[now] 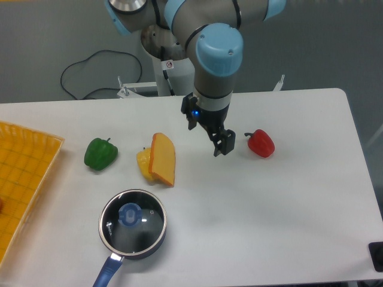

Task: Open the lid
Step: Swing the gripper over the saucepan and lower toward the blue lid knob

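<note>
The lid (132, 220), clear glass with a metal rim and a blue centre knob, sits on a small dark saucepan (122, 253) with a blue handle at the front left of the table. My gripper (222, 144) hangs above the table's middle, well up and to the right of the lid, just left of a red pepper (261, 143). Nothing shows between its fingers, but from this angle their spacing is hard to read.
A green pepper (100, 153) lies at the left. A yellow pepper with an orange cheese wedge (162, 159) leaning on it sits between my gripper and the pan. A yellow tray (24, 179) fills the left edge. The robot base (170, 66) stands at the back.
</note>
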`<state>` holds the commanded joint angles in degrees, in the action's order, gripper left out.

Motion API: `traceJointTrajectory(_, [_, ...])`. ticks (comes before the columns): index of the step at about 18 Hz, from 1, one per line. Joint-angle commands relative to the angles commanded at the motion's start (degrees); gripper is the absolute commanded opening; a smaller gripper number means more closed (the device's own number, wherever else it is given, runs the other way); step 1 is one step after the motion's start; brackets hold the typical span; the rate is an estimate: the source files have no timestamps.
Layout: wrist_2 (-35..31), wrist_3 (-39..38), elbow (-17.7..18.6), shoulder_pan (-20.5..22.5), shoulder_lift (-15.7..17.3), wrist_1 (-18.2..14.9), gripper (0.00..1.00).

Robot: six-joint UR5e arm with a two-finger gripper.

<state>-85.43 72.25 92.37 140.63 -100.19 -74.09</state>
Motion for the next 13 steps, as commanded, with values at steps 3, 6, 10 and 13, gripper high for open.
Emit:
traceJointTrajectory(3, [-0.26, 0.44, -0.43, -3.16, -0.44, 0.26, 1.0])
traceJointTrajectory(6, [-1.57, 0.79, -0.97, -6.06, -1.14, 0.26, 1.0])
traceJointTrajectory(10, [-6.49, 1.23, -3.77, -10.37, -3.86, -0.09, 1.0])
traceJointTrajectory(13, [-7.12, 1.4, -4.83, -12.83, -5.45, 0.53, 1.0])
